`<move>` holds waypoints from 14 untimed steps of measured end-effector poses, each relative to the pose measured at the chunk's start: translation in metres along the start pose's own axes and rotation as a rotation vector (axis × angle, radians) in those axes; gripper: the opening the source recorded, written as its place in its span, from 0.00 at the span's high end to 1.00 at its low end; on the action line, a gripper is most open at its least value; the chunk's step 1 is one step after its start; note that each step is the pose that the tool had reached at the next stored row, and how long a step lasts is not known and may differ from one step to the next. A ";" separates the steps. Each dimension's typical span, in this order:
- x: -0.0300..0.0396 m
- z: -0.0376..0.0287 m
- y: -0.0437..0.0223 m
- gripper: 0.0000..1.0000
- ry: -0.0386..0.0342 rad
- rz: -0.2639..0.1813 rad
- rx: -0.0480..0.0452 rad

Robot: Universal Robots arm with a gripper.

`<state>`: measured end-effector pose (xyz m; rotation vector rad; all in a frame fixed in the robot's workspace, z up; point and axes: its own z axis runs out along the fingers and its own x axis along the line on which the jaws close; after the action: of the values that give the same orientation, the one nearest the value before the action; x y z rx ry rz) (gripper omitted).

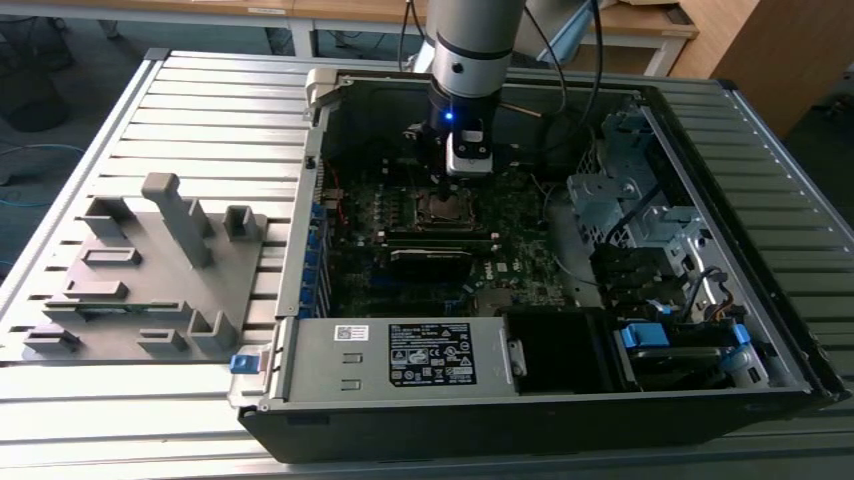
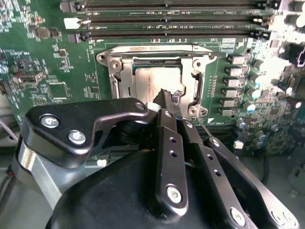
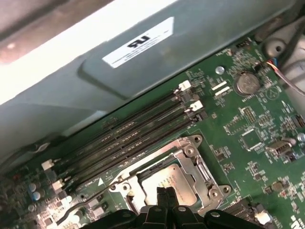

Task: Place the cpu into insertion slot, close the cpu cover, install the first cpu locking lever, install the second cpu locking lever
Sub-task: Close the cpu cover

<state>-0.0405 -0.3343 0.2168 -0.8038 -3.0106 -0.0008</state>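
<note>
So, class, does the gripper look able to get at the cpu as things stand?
Probably yes: the shut gripper sits directly above the cpu with nothing between them, and the cpu cover leaves its middle bare.

Exterior view: set high and off the arm (image 1: 474, 40), angled down on the open case (image 1: 534, 425) lying on the desk (image 1: 200, 100). Far enough back to take in the whole case.

Both wrist views: close above the motherboard (image 2: 47, 62), looking along the end effector (image 2: 167, 95).

All three views share the cpu (image 2: 155, 81) area. The wrist views also share the memory slots (image 3: 128, 138), each at a different rotation.
</note>
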 end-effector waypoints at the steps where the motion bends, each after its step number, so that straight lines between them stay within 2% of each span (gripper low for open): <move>1: 0.0000 0.0000 0.0000 0.90 -0.0001 -0.006 0.0002; 10: 0.0000 0.0002 0.0000 0.90 -0.0001 -0.011 0.0001; 14: -0.0002 0.0006 0.0001 0.90 -0.0003 -0.054 0.0012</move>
<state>-0.0403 -0.3343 0.2162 -0.7224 -3.0312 0.0000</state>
